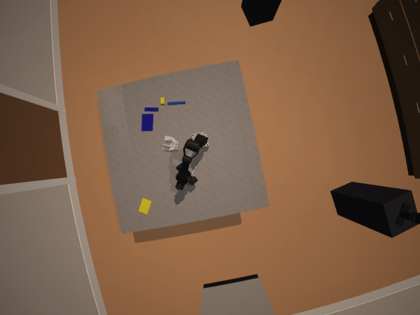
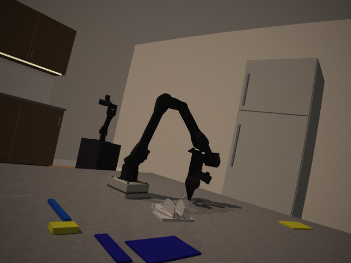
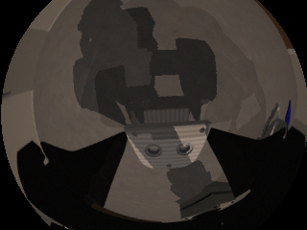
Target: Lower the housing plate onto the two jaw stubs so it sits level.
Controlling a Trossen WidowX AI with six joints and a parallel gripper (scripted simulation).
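The white jaw assembly (image 1: 170, 144) (image 2: 177, 218) sits on the table, its two ribbed jaws standing up; part of it shows at the right edge of the wrist view (image 3: 272, 126). The pale housing plate (image 3: 169, 159), with two round holes, is apart from it, low at my fingertips; bits of it show beneath the hand in the exterior view (image 2: 184, 194). My gripper (image 2: 189, 198) (image 3: 167, 134) is open and points down, one finger on each side of the plate, holding nothing. The underside of the plate and any finger contact are hidden.
The arm's pale base (image 1: 204, 133) (image 2: 136, 189) stands beside the jaw assembly. A dark blue sheet (image 1: 147, 122) (image 2: 163, 249), a dark blue strip (image 1: 151, 109), a small yellow block (image 1: 163, 100), a blue bar (image 1: 176, 102) and a yellow sheet (image 1: 145, 206) lie on the table (image 1: 230, 169).
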